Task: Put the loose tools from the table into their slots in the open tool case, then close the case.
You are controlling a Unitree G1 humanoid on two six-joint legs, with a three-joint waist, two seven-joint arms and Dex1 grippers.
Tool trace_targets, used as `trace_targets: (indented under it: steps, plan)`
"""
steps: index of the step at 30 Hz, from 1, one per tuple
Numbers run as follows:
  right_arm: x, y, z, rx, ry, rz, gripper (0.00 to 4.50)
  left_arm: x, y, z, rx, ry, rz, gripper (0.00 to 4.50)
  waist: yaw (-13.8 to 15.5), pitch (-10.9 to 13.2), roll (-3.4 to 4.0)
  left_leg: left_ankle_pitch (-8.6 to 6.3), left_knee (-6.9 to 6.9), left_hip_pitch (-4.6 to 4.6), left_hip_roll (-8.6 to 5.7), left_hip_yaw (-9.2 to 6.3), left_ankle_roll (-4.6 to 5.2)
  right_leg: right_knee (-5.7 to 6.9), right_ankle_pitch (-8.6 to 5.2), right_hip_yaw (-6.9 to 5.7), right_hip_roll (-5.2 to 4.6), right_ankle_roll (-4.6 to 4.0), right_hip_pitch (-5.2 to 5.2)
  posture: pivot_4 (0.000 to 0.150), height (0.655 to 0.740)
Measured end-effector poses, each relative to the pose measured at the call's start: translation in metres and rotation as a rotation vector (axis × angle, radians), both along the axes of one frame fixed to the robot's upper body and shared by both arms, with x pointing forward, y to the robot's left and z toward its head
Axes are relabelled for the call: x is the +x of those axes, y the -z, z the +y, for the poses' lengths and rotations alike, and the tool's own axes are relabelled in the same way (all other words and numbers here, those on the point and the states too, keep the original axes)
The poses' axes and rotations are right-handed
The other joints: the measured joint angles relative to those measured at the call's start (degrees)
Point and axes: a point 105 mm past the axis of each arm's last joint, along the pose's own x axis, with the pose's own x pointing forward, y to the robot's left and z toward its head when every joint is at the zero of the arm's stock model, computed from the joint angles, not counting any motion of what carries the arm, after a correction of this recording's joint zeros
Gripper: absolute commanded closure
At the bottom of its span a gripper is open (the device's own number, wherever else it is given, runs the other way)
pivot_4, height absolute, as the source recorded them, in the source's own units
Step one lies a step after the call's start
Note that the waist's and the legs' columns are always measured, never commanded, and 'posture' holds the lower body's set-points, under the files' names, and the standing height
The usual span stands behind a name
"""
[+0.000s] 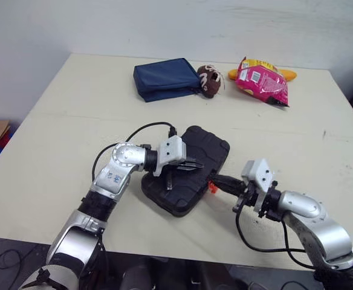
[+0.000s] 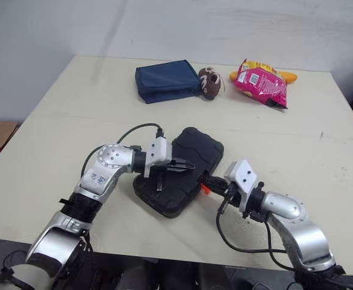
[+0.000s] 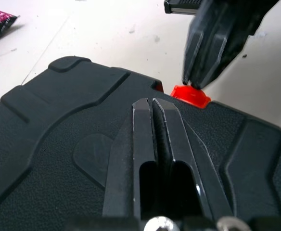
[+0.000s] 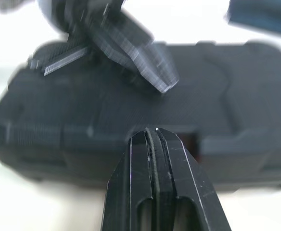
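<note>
Two claws are on the closing step, judging by the lid lying down on the tool case point(image 1: 210, 147). The left claw point(image 1: 197, 164) has its fingers pressed together, holding nothing, and lies flat over the middle of the lid as if to pin it down; whether it actually touches cannot be told. The right claw point(image 1: 219, 182), also with its fingers together and holding nothing, has its tips at the orange latch point(image 3: 191, 95) on the case's near-right edge, apparently touching it. The next move likely calls for a firm push on that latch while the lid is held down, without shoving the case sideways. The case sits near the front middle of the surface point(image 1: 74, 121). Well behind it lie a blue pouch point(image 1: 164, 78), a brown plush toy point(image 1: 208, 80) and a pink snack bag point(image 1: 262, 83).
</note>
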Motion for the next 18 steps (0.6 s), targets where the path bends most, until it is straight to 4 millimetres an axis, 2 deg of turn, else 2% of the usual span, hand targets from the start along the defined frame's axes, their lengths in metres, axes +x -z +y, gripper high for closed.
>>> trace_targets:
  steps: [8, 13, 15, 18]
  plan:
    - [-0.01, 0.018, -0.013, -0.07, 0.047, 0.104, 4.5, 0.002, 0.004, 0.0, 0.002, -0.022, -0.005, 4.42, 0.06, -0.38, 0.08, -0.01, -0.02, 0.06, 0.01, -0.08, 0.02, -0.04, 0.0, -0.03, 0.0, 0.01, 0.1, 0.15, 0.74]
    - [-0.018, 0.042, -0.027, -0.119, 0.094, 0.236, 4.5, 0.003, 0.006, 0.006, 0.006, -0.035, -0.01, 4.42, -0.23, -0.56, 0.23, -0.01, -0.06, 0.12, 0.03, -0.1, 0.02, -0.03, 0.0, -0.03, 0.02, 0.0, 0.13, 0.15, 0.74]
    - [-0.017, 0.043, -0.027, -0.122, 0.096, 0.242, 4.5, 0.004, 0.007, 0.007, 0.005, -0.039, -0.007, 4.42, -0.27, -0.65, 0.31, -0.01, -0.07, 0.14, 0.03, -0.12, 0.02, -0.02, 0.0, -0.04, 0.03, 0.01, 0.13, 0.15, 0.74]
    - [-0.004, 0.047, -0.022, -0.12, 0.111, 0.222, 4.5, 0.004, 0.009, 0.008, 0.005, -0.047, 0.002, 4.42, -0.5, -0.92, 0.26, 0.0, -0.11, 0.18, 0.04, -0.11, 0.01, -0.03, 0.0, -0.04, 0.05, 0.0, 0.16, 0.15, 0.74]
